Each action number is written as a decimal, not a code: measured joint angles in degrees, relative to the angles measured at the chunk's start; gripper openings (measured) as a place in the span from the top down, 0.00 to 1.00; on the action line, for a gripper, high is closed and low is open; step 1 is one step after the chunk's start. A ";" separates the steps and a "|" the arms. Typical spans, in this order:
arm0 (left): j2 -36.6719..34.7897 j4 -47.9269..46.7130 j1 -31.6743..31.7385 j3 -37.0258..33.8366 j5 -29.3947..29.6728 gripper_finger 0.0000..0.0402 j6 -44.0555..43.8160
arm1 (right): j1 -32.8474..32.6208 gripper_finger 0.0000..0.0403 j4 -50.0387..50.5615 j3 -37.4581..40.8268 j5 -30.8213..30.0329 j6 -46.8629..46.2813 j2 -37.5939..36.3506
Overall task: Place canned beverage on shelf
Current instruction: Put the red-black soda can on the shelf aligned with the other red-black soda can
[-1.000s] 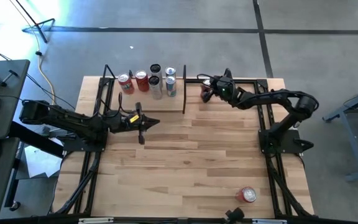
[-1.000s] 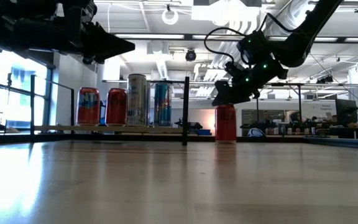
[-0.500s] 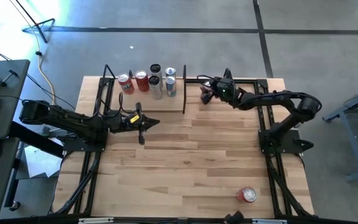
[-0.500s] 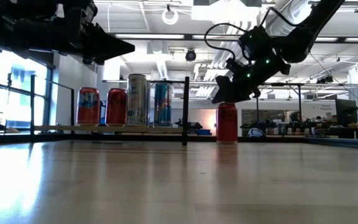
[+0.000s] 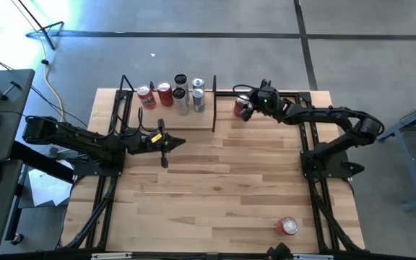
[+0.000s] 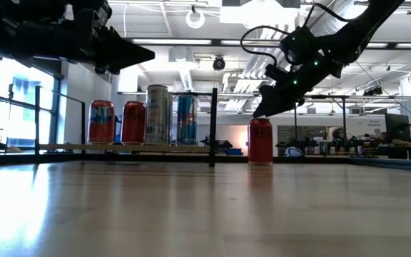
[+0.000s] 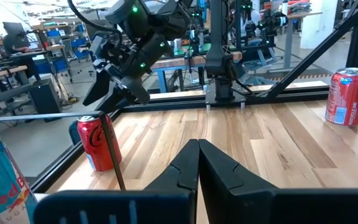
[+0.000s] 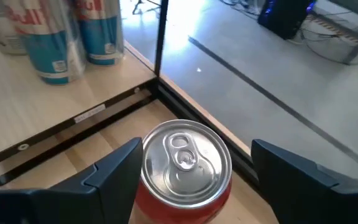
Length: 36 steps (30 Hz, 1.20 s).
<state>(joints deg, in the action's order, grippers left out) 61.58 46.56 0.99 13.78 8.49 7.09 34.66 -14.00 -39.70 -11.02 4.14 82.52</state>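
A red can point(image 8: 185, 163) stands upright on the plank table near its far edge, just right of the shelf's end panel point(image 5: 214, 108); it also shows in the low view point(image 6: 260, 141). My right gripper point(image 8: 196, 149) is open and hovers just over the can's top point(image 6: 260, 113), one finger to each side, without touching. The pale wood shelf point(image 5: 157, 117) holds several upright cans point(image 5: 180, 94). My left gripper point(image 5: 179, 141) is shut and empty point(image 7: 198, 144), in the air in front of the shelf.
Another red can point(image 5: 288, 226) stands near the table's front right edge. The shelf's upright end panel point(image 6: 213, 127) and black frame stand close to the left of the red can. Open plank table lies between the shelf and the front edge.
My right gripper has shifted a little toward the table's right edge above the red can, and its arm has stretched out farther to the right. The can has stayed where it was.
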 joint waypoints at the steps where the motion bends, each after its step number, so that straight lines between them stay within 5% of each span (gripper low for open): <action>1: 0.00 0.00 0.00 0.00 0.00 1.00 0.00 | 0.31 0.29 0.02 0.00 0.83 -0.09 0.00; 8: 0.00 0.01 0.00 0.02 0.00 1.00 0.02 | 1.31 0.29 0.03 0.00 5.94 -0.24 0.00; 27: 0.00 0.01 0.00 0.02 0.00 1.00 0.04 | 1.35 0.29 -4.30 0.01 5.25 1.02 0.04; 36: 0.00 0.01 0.00 0.02 0.00 1.00 0.08 | -0.25 0.29 3.30 -3.91 7.43 4.93 0.04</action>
<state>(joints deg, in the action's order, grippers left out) 61.58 46.57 0.99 13.80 8.49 7.17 34.41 -10.70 -43.61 -3.59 9.07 82.56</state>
